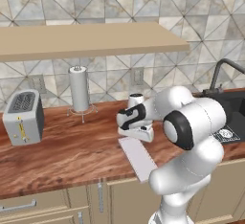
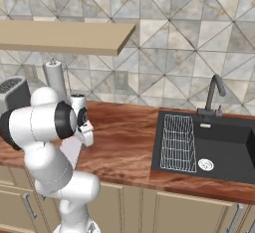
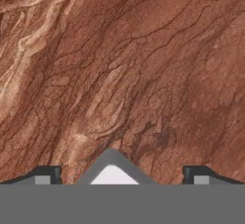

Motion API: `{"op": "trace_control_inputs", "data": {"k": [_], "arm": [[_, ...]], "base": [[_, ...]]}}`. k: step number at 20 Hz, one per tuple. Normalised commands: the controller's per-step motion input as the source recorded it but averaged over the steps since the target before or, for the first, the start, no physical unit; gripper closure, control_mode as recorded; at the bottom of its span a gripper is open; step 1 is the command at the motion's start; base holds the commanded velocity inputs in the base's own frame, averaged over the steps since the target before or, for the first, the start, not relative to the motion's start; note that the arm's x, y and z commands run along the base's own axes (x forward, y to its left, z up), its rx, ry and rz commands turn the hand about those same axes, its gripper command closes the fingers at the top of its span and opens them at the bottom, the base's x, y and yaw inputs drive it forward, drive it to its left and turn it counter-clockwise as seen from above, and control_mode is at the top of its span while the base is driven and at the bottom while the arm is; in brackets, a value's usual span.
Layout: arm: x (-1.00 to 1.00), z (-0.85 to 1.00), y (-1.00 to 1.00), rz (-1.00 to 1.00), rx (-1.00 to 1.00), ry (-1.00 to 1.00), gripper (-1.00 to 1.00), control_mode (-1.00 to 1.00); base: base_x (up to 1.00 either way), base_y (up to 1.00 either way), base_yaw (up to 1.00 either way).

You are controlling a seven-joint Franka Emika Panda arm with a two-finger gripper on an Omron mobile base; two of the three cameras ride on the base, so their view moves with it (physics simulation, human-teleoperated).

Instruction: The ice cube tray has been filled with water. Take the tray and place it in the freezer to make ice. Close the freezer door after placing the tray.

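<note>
The end effector (image 3: pixel 117 175) is hovering wide open and gripping nothing, pointing down at the wooden bench (image 1: pixel 72 151) just above one corner of the ice cube tray (image 1: pixel 139 158), which is lying flat near the bench's front edge.

No text (or label) can be read anywhere.

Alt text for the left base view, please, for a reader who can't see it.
The white arm's open gripper hangs just above the far end of the ice cube tray, which lies flat on the wooden counter with its near end at the front edge. A toaster stands at left, a paper towel roll behind, a dark sink at right.
</note>
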Motion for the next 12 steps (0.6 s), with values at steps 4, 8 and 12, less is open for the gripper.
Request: {"op": "trace_control_inputs", "data": {"k": [4, 8, 12], "arm": [[-0.31, -0.02, 0.00, -0.11, 0.00, 0.07, -1.00, -1.00], [0.00, 0.07, -0.34, -0.09, 0.00, 0.00, -1.00, -1.00], [0.00, 0.20, -0.53, -0.07, 0.00, 0.00, -1.00, -1.00]], "base": [[0.00, 0.00, 0.00], [0.00, 0.00, 0.00], [0.00, 0.00, 0.00]]}}
